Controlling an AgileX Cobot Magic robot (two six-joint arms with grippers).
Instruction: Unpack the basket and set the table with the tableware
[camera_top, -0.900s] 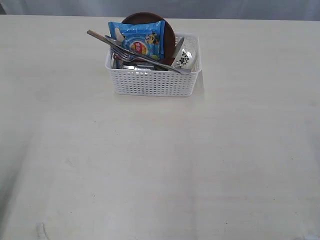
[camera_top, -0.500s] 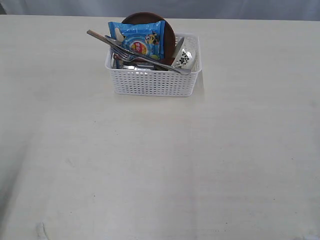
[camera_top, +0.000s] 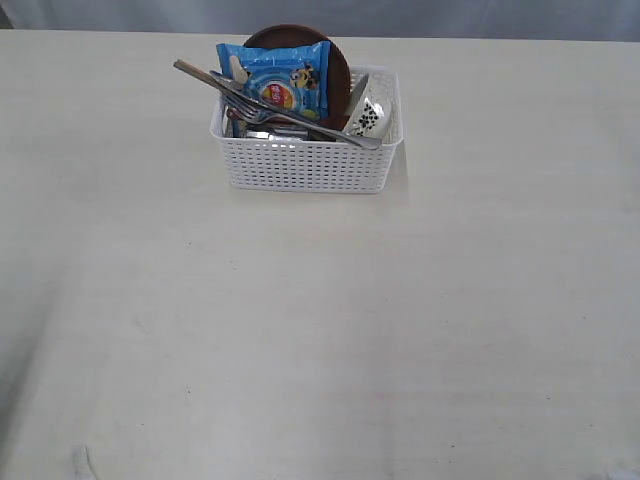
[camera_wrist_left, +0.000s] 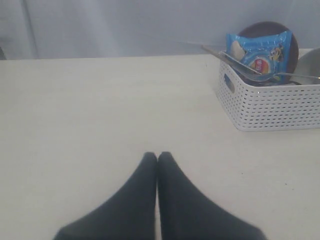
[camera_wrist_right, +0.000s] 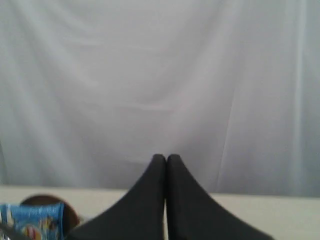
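The left gripper (camera_wrist_left: 157, 156) sits low in the centre of its wrist frame. Its dark fingers are pressed together with nothing between them, over bare table (camera_top: 320, 330). The right gripper (camera_wrist_right: 166, 157) is likewise closed and empty, seen against a pale grey curtain (camera_wrist_right: 150, 75).

In the exterior view the lower two thirds of the frame is bare cream tabletop with faint marks. The white basket (camera_top: 305, 165) stands upper centre, upright, its long axis running left to right across the frame.

A steel fork (camera_top: 310, 125) lies slanted over the load from upper left to lower right, its handle end resting at the basket's right front rim. A wooden handle (camera_top: 190, 70) follows the same slant and sticks out beyond the upper left rim.

Behind them a blue chips packet (camera_top: 280, 80) stands on edge. It has a round red and yellow logo, but its writing is too small to read. A brown plate (camera_top: 338, 55) stands upright behind the packet. A pale bowl (camera_top: 372, 115) with dark spots leans at the right end.
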